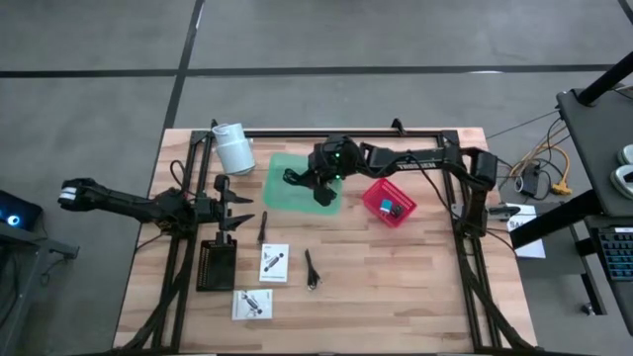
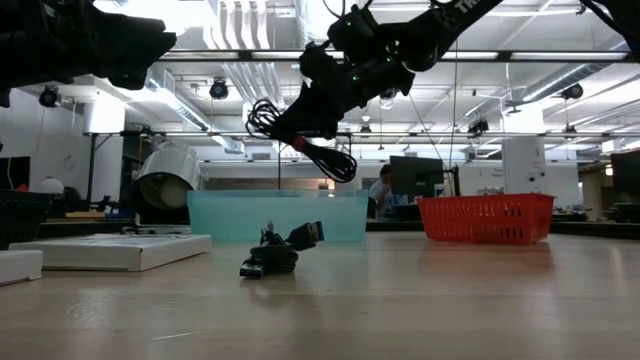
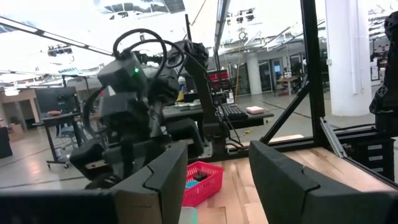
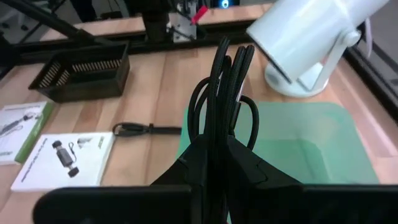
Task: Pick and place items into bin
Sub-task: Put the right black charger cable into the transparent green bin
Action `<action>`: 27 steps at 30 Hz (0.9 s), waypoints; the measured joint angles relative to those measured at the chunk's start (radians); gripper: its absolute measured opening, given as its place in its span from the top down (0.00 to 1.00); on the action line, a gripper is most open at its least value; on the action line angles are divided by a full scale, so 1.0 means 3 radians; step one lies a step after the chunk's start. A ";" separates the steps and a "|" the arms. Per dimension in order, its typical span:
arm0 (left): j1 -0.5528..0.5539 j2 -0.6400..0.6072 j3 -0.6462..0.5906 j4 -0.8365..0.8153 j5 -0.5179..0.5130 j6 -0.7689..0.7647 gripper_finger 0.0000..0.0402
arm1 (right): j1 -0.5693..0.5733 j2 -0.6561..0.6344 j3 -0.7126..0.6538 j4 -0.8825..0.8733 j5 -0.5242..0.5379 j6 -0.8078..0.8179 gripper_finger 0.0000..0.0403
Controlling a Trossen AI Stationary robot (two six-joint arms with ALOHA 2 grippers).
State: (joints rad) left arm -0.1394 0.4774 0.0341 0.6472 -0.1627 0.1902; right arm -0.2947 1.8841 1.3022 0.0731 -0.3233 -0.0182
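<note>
While the high view is looking down, the right gripper (image 1: 318,183) is hanging over the green bin (image 1: 289,181), pinching a coiled black cable (image 1: 297,180); the left gripper (image 1: 237,211) is waiting spread apart near two white packets (image 1: 273,263). Low view: the coil (image 2: 300,128) is dangling above the bin (image 2: 215,216). Right wrist view: fingers (image 4: 196,163) are clamping the cable (image 4: 227,93).

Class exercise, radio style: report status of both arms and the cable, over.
Right gripper shut on coiled black cable, held above green bin. Left gripper open, waiting at table's left side. Nothing blocking the bin.
</note>
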 joint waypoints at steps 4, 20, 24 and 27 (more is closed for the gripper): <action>0.0000 -0.0001 0.0000 0.0001 0.0000 0.0000 0.61 | -0.0002 0.0003 -0.0030 -0.0072 0.0027 -0.0015 0.95; 0.0000 -0.0006 0.0000 0.0015 0.0000 0.0027 0.61 | -0.0003 0.0005 -0.0094 -0.0086 0.0033 -0.0063 0.85; 0.0000 -0.0006 0.0000 0.0015 0.0000 0.0031 0.61 | -0.0003 0.0005 -0.0094 -0.0074 0.0038 -0.0063 0.79; 0.0000 -0.0006 0.0000 0.0014 0.0000 0.0032 0.61 | -0.0003 0.0005 -0.0094 -0.0083 0.0038 -0.0063 0.76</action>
State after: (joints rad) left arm -0.1394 0.4755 0.0341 0.6515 -0.1627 0.1997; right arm -0.2955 1.8854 1.2739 0.0483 -0.3119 -0.0371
